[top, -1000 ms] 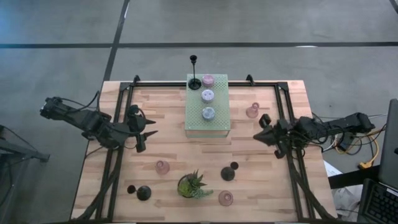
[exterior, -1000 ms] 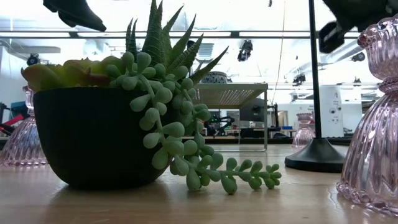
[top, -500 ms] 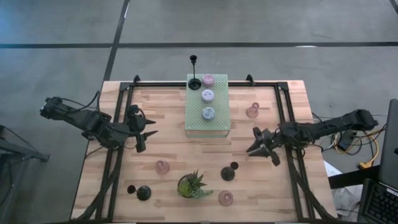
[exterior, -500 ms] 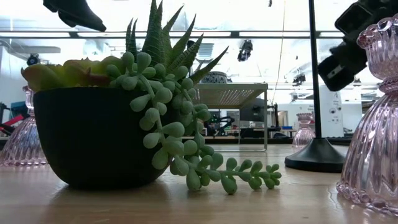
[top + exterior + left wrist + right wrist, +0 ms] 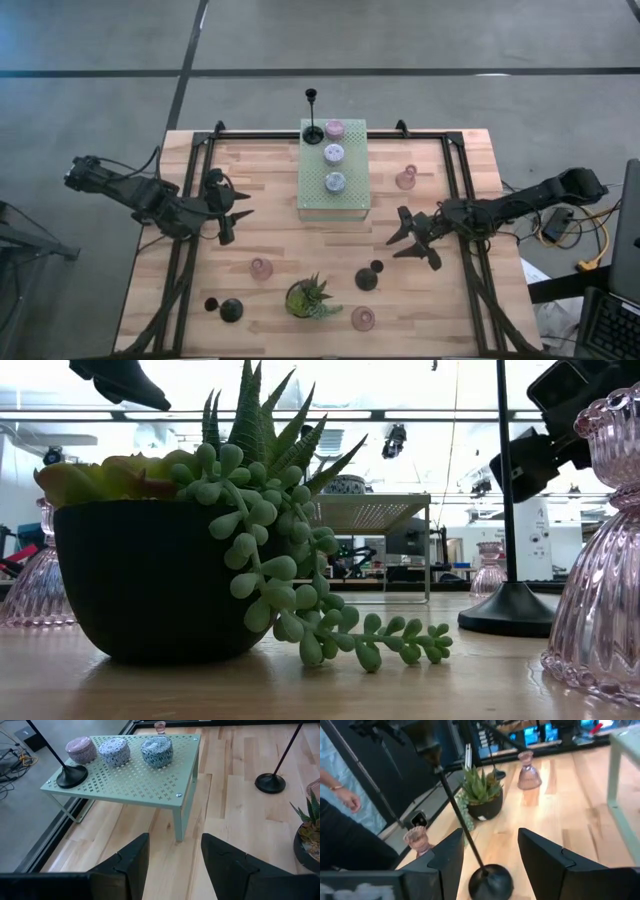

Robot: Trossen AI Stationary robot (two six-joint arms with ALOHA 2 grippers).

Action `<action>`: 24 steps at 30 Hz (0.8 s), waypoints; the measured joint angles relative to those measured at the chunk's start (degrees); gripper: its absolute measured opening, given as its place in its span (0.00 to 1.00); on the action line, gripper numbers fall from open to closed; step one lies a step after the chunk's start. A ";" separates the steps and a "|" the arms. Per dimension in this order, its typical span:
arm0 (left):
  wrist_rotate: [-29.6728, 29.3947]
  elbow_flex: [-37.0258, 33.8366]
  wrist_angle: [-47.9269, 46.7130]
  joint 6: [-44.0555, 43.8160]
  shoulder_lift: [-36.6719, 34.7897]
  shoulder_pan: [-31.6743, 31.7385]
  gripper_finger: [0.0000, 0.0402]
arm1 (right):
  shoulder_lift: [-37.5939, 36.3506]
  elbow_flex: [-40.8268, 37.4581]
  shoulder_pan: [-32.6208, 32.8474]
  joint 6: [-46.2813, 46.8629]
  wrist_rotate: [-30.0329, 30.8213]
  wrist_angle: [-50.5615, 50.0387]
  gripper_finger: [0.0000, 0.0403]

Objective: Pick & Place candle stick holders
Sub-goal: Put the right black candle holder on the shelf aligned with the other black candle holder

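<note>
A pale green perforated box point(image 5: 332, 165) stands at the table's far middle. On it rest three squat holders point(image 5: 114, 751) and a black stemmed holder point(image 5: 71, 775). On the table stand pink glass holders point(image 5: 405, 179), point(image 5: 261, 268), point(image 5: 363, 319) and black holders point(image 5: 367, 279), point(image 5: 232, 310). My right gripper point(image 5: 398, 233) hangs open right of centre, above the table. In the right wrist view the black holder point(image 5: 490, 881) stands just ahead of its fingers point(image 5: 451, 862). My left gripper point(image 5: 248, 204) waits open at the left, raised, facing the box.
A spiky potted plant point(image 5: 308, 297) sits near the front edge between the holders, and fills the low view point(image 5: 200, 560). Black rails point(image 5: 460, 200) run along the table's sides. A person's hand point(image 5: 345, 795) shows beyond the table.
My right gripper has come down and toward the table's left and near side, closer to the black holder by the plant. Its fingers have opened from shut. No holder has moved.
</note>
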 joint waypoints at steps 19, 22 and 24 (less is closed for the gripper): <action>0.00 -0.01 -0.02 0.00 0.01 0.01 0.46 | 21.83 15.95 6.72 -3.26 -0.45 0.08 0.36; 0.00 -0.01 -0.02 0.00 0.02 0.01 0.46 | 24.30 16.70 6.86 -2.90 -0.45 0.13 0.34; 0.00 -0.01 0.00 0.00 0.01 0.01 0.46 | 25.41 17.11 6.84 -2.84 -0.43 -0.03 0.32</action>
